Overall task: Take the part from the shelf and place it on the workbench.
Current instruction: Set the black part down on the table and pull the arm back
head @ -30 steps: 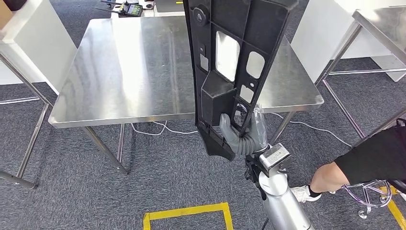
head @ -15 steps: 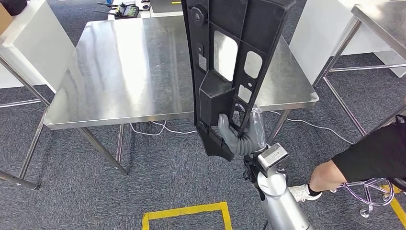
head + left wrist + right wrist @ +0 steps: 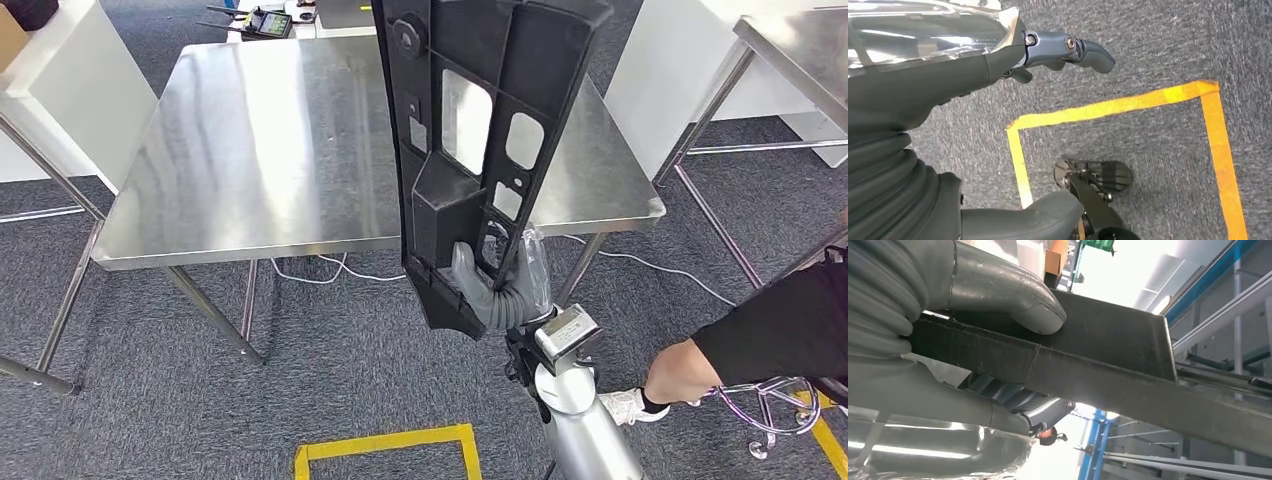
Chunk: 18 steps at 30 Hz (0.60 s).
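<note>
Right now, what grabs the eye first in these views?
The long black plastic part with cut-out windows stands upright in mid-frame, gripped near its lower end by the right hand. Behind it lies the bare stainless-steel workbench. Yellow floor tape marks the carpet below; a person's leg shows at the right.

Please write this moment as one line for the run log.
stage: carrying | right hand: grips black plastic part upright near its lower end | left hand: holds nothing, over carpet | steel workbench: ahead, part not placed

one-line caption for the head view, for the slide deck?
Right hand holds the long black plastic part upright in front of the bare steel workbench, not yet set down.
</note>
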Available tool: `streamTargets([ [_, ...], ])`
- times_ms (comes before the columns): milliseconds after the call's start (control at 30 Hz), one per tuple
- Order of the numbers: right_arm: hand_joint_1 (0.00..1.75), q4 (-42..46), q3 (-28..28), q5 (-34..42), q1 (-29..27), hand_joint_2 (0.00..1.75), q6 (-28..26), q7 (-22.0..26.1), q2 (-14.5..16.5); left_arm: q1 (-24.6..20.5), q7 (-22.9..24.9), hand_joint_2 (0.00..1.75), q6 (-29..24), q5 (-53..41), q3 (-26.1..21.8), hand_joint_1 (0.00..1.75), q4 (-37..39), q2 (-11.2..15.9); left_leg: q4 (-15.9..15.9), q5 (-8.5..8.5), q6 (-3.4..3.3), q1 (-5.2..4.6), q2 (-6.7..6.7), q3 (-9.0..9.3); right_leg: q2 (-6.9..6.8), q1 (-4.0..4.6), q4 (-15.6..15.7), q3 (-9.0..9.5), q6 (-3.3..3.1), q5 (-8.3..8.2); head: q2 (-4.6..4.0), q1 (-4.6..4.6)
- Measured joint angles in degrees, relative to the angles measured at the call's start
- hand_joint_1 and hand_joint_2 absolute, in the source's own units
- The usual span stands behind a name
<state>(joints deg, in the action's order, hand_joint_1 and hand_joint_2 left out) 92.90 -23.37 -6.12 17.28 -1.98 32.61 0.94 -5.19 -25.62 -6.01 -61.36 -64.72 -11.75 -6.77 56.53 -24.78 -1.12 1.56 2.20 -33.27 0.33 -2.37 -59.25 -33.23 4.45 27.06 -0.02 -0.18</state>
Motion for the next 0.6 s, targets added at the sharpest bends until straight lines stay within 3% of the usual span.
streamTargets([
  [67, 1.75, -0.05, -0.04, -0.08, 0.07, 1.75, 0.05, -0.04, -0.01, 0.00, 0.07, 1.75, -0.03, -0.01, 0.00, 0.00, -0.01, 0.05, 0.69, -0.39, 0.83, -0.04, 0.08, -0.41, 0.25, 0.32, 1.15, 0.67, -1.15, -0.20, 0.01, 0.02],
  [167, 1.75, -0.08, -0.05, -0.09, 0.31, 1.75, 0.08, -0.08, 0.03, 0.07, 0.11, 1.75, 0.02, -0.02, 0.00, 0.00, 0.01, 0.00, 1.51, -0.87, 1.42, 0.45, -0.44, -0.77, 0.23, 0.32, 1.01, 0.60, -2.58, -0.32, 0.00, -0.01],
  [233, 1.75, -0.08, -0.04, -0.10, 0.59, 1.75, 0.08, -0.08, 0.10, 0.03, 0.11, 1.75, 0.05, -0.02, 0.00, 0.00, 0.00, 0.01, 6.27, -3.47, 1.70, 0.59, -1.43, -2.96, 0.12, 0.38, 1.10, 0.72, -3.19, -0.27, 0.00, -0.04],
  [300, 1.75, -0.16, -0.04, -0.10, 0.73, 1.75, 0.08, -0.08, 0.15, 0.00, 0.14, 1.75, 0.09, -0.01, 0.00, 0.00, -0.01, 0.03, 13.94, -6.84, 1.80, 0.55, -1.90, -6.91, -0.09, 0.70, 1.09, 0.77, -3.57, -0.08, 0.00, -0.06],
  [367, 1.75, -0.33, -0.05, -0.10, 0.72, 1.75, 0.08, -0.08, 0.17, 0.03, 0.20, 1.75, 0.11, -0.01, 0.00, 0.00, 0.01, 0.03, 17.91, -7.27, 1.56, 0.53, -1.96, -9.42, -0.24, 1.03, 1.07, 0.94, -3.83, 0.11, 0.00, -0.05],
  [400, 1.75, -0.40, -0.07, -0.10, 0.72, 1.75, 0.09, -0.08, 0.21, 0.03, 0.22, 1.75, 0.11, -0.01, 0.00, 0.00, 0.01, 0.03, 17.01, -5.98, 1.27, 0.47, -1.97, -9.27, -0.27, 1.18, 1.07, 1.12, -3.96, 0.23, 0.00, -0.05],
  [500, 1.75, -0.45, -0.08, -0.10, 1.00, 1.75, 0.09, -0.08, 0.42, -0.02, 0.22, 1.75, 0.11, -0.01, 0.01, 0.00, 0.01, 0.09, 5.88, -0.35, -0.19, -0.15, -2.17, -4.20, -0.27, 1.56, 1.09, 1.66, -4.10, 0.68, 0.01, 0.01],
  [533, 1.75, -0.45, -0.08, -0.10, 1.13, 1.75, 0.09, -0.08, 0.45, -0.08, 0.25, 1.75, 0.13, -0.02, 0.01, 0.00, 0.00, 0.10, 3.43, 0.32, -0.53, -0.45, -2.25, -3.08, -0.27, 1.62, 1.11, 1.64, -3.96, 0.80, 0.01, 0.00],
  [600, 1.75, -0.45, -0.09, -0.12, 1.26, 1.75, 0.09, -0.09, 0.45, -0.18, 0.32, 1.75, 0.16, -0.03, 0.02, 0.00, -0.01, 0.11, 2.28, 0.04, -0.82, -0.99, -2.23, -2.70, -0.34, 1.70, 1.23, 1.51, -3.39, 0.95, 0.01, 0.00],
])
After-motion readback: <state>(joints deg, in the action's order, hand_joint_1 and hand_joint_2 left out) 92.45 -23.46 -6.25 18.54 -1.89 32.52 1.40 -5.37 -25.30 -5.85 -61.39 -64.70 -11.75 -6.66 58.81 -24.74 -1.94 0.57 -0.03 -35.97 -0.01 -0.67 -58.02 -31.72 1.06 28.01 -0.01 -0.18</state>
